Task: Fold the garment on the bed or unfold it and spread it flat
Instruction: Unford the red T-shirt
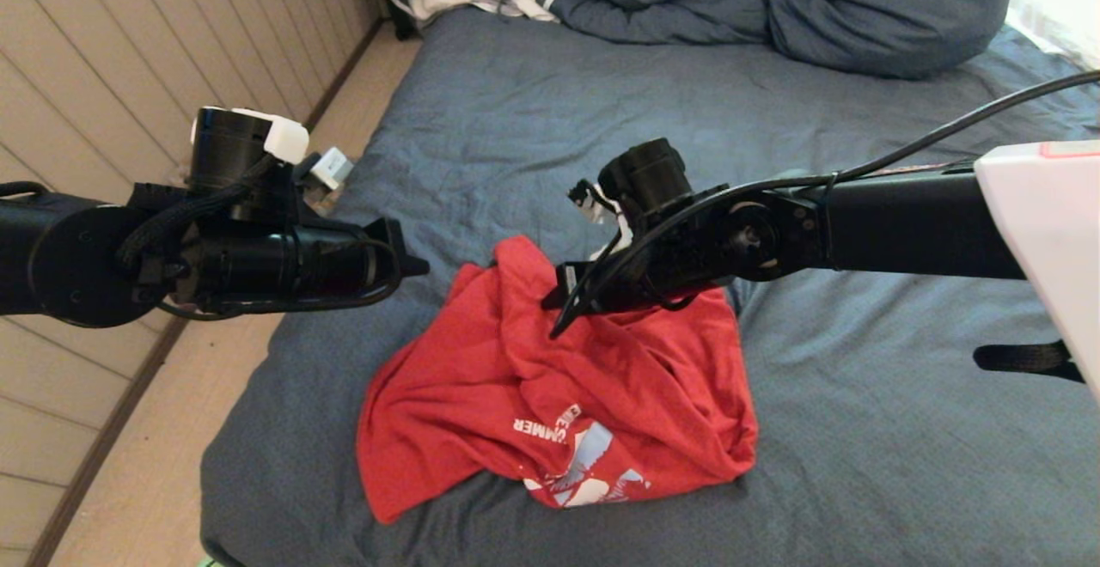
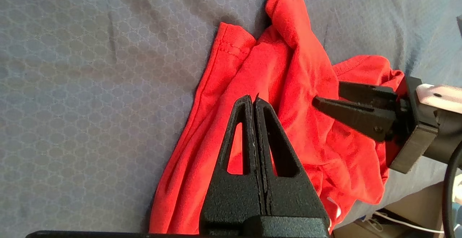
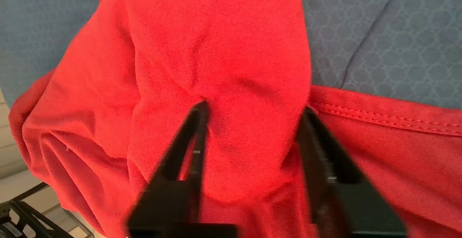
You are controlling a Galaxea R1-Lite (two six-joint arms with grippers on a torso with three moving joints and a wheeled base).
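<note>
The right gripper (image 3: 252,110), fingers apart, straddles a raised fold of the garment (image 1: 550,395) at frame centre; the left gripper (image 1: 417,266), fingers together, hangs left of it.

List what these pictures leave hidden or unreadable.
- Head view: the right gripper and arm cover part of the T-shirt.
- Head view: its lettering is creased, partly unreadable.
- Right wrist view: fingers straddle a fold; grip unclear.
- Bed: cut off by the edges.

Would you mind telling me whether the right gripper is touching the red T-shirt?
Touching. The right wrist view shows the right gripper with its jaws straddling a raised fold of the red T-shirt, cloth pressed against both.
</note>
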